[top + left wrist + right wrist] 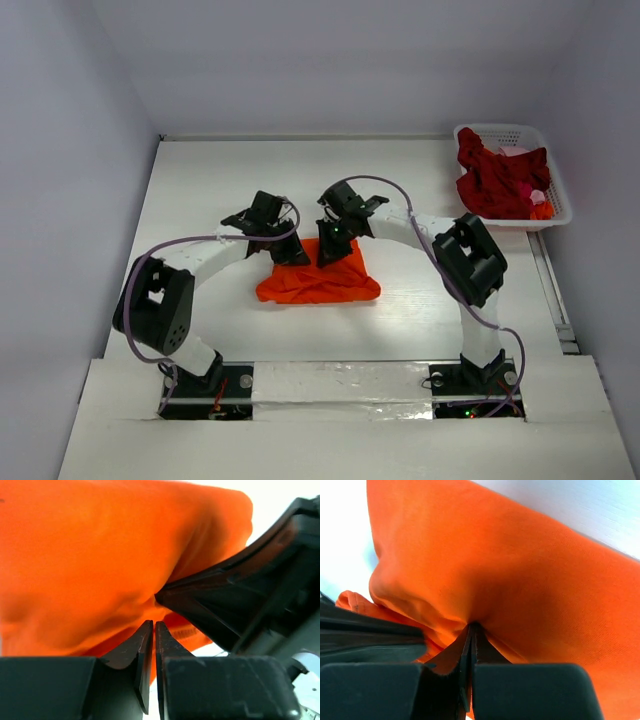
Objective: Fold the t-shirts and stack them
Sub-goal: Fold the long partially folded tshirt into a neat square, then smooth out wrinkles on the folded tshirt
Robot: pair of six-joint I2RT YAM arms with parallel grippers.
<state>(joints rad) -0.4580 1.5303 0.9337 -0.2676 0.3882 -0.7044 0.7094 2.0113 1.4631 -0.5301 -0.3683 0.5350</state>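
We found the orange t-shirt (318, 281) lying bunched and creased near the middle of the table (200, 200), with both arms bent in over its far edge. From the shirt's centre, the left gripper (291, 252) sat at about 11 o'clock and the right gripper (331, 251) at about 12 o'clock, the two close beside each other. In the right wrist view, the jaws were closed tight on the orange t-shirt, and the cloth's wrinkles ran straight into the pinch. In the left wrist view, the jaws stood almost blade to blade with their tips against the cloth (we could not tell whether any fold was caught between them). At about 2 o'clock from the shirt, in the table's far right corner, the dark red t-shirts (495, 180) lay heaped in a white basket (497, 128).
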